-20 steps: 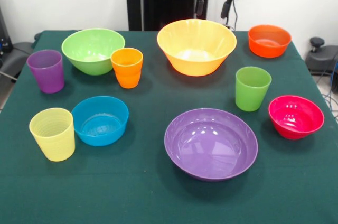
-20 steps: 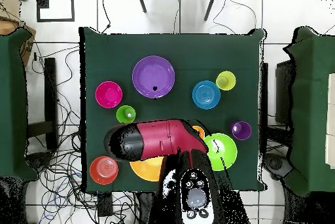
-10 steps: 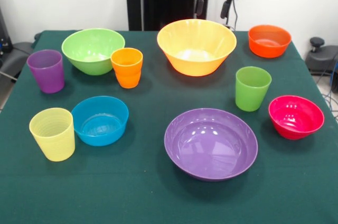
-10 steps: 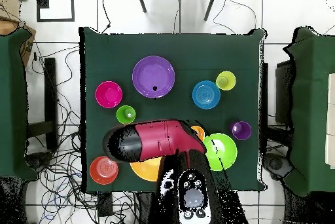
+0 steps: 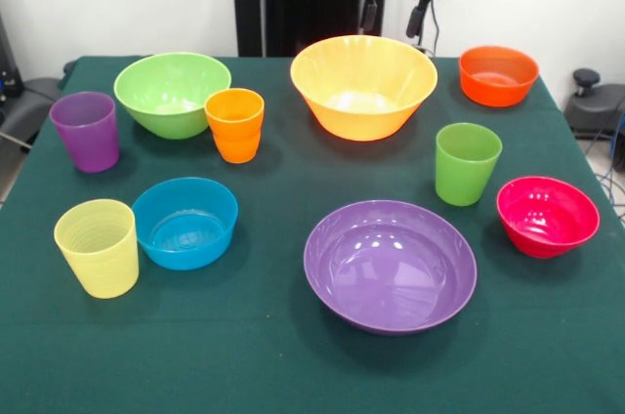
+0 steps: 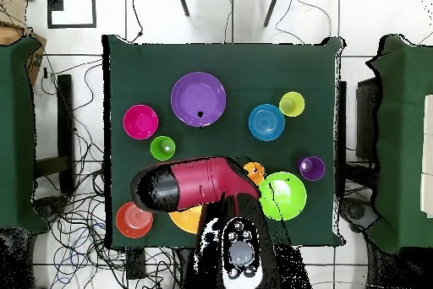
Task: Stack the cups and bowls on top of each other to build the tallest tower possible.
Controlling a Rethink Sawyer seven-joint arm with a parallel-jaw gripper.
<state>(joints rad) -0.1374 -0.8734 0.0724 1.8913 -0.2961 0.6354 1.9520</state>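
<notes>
I see no tower yet: every cup and bowl sits alone on the green table [image 5: 273,365]. The large orange-yellow bowl [image 5: 363,86] stands at the far middle, with the orange-red bowl [image 5: 498,74] to its right and the light green bowl [image 5: 172,93] to its left. The orange cup [image 5: 234,124] stands just in front of the light green bowl, close to touching it, and the purple cup [image 5: 85,130] is near the left edge. The wide purple bowl [image 5: 390,265] lies nearest me, right of centre; the green cup [image 5: 467,162] and the pink-red bowl [image 5: 547,216] are beyond it on the right. The blue bowl [image 5: 185,222] and pale yellow cup [image 5: 97,246] sit side by side at front left, about touching.

The red arm [image 6: 190,182] hangs over the orange-yellow bowl in the overhead view. Of the gripper [image 5: 395,9] I see only dark parts under the red housing; I cannot tell how wide it stands, and nothing is visibly in it.
</notes>
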